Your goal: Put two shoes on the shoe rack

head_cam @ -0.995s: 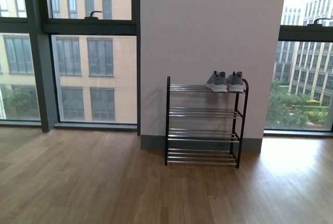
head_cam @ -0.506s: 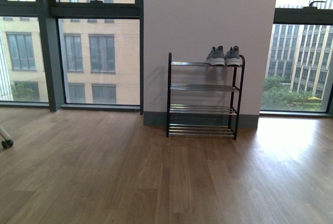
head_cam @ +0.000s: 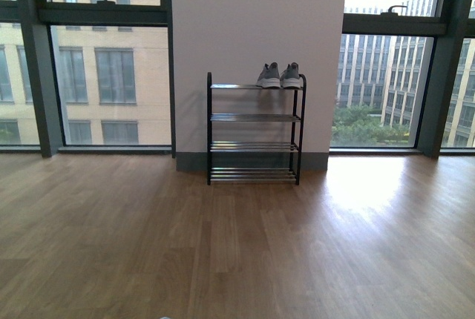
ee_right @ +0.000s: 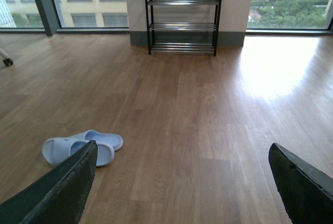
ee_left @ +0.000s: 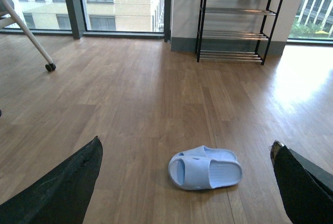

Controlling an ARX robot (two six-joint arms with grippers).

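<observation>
Sneakers [head_cam: 280, 76] atop rack [head_cam: 254, 118], slides [ee_left: 205, 168] on flr [ee_left: 130, 99]

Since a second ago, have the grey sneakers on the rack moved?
No. The grey sneakers sit at the right end of the top shelf of the shoe rack, as before. Rack and sneakers shifted left together in the front view: the camera moved.

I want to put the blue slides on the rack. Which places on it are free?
The three lower shelves of the shoe rack are bare. On the top shelf, the stretch from the left frame to the grey sneakers is free; its right end is taken.
</observation>
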